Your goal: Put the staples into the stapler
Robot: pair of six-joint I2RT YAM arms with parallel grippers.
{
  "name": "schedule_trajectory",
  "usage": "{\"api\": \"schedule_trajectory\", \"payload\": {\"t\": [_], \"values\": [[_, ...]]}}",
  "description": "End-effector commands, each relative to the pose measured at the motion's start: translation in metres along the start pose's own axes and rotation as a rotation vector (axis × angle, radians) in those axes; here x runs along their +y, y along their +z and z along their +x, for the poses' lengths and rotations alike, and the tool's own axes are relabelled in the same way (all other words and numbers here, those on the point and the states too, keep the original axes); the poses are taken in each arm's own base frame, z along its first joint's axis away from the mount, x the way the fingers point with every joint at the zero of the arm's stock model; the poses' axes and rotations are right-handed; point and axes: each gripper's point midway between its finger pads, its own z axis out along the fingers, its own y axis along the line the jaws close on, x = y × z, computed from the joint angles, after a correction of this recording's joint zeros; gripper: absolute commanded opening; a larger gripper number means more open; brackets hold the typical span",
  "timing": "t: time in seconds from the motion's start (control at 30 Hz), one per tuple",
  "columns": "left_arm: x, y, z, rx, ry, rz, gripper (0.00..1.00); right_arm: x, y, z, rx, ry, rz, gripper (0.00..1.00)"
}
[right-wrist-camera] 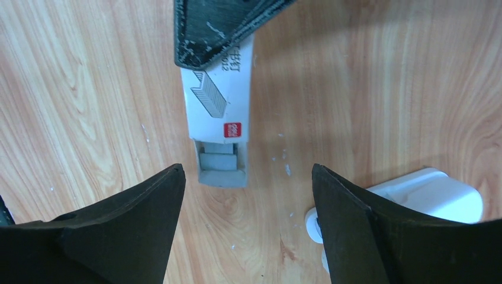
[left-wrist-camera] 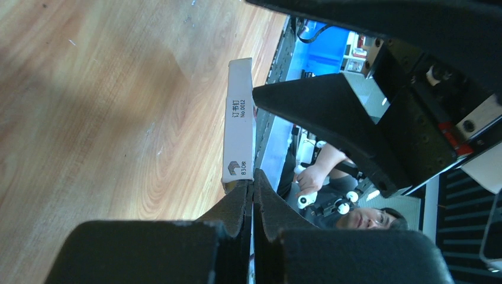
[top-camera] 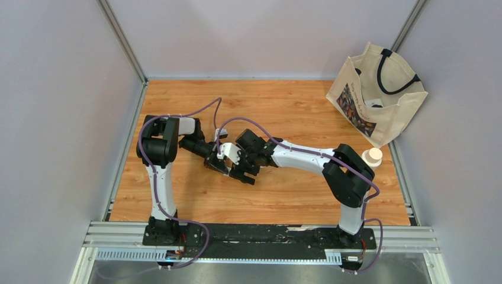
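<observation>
Grey staples (right-wrist-camera: pixel 218 161) peek from box (right-wrist-camera: pixel 220 112) half covered by left hand (left-wrist-camera: pixel 253 190).

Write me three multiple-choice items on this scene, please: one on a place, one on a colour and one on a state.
1. Where is the staple box? A. in the right gripper B. in the left gripper C. lying loose
2. What is its main colour? A. white B. green C. black
3. How do the right gripper's jaws stand? A. shut on the box B. shut empty C. open
Answers: 1 B, the left jaws pinch its end; 2 A, its faces are white, with a red logo; 3 C, they stand wide apart.
</observation>
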Motion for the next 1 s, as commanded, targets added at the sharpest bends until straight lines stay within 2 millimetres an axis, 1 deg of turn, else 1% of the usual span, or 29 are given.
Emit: {"api": "schedule_trajectory", "payload": {"t": [0.0,0.1,0.17,0.27,0.37,0.43,0.5,0.63,0.77,0.97], "values": [[-0.01,-0.002,-0.009,-0.033,0.067,0.041,0.0,0.005,0.003,-0.027,-0.068,0.002,-0.026,0.82],[-0.011,-0.002,-0.01,-0.034,0.066,0.05,0.0,0.005,0.007,-0.027,-0.062,0.005,-0.022,0.82],[-0.012,-0.002,-0.011,-0.037,0.07,0.06,0.0,0.001,0.01,-0.026,-0.057,0.011,-0.005,0.81],[-0.019,-0.003,-0.009,-0.033,0.067,0.081,0.0,-0.002,0.014,-0.026,-0.05,0.013,0.011,0.76],[-0.021,-0.003,-0.01,-0.033,0.075,0.095,0.0,-0.003,0.015,-0.026,-0.052,0.013,0.017,0.67],[-0.022,-0.003,-0.01,-0.034,0.074,0.101,0.0,-0.004,0.014,-0.026,-0.056,0.012,0.021,0.57],[-0.022,-0.003,-0.009,-0.033,0.074,0.102,0.0,-0.003,0.012,-0.027,-0.063,0.007,0.021,0.51],[-0.022,-0.004,-0.009,-0.031,0.074,0.099,0.0,-0.004,0.011,-0.023,-0.057,-0.001,0.036,0.43],[-0.023,-0.004,-0.009,-0.034,0.08,0.098,0.0,-0.006,0.009,-0.018,-0.048,-0.009,0.048,0.32],[-0.023,-0.004,-0.01,-0.035,0.081,0.093,0.0,-0.006,0.005,-0.013,-0.041,-0.023,0.06,0.32]]}}
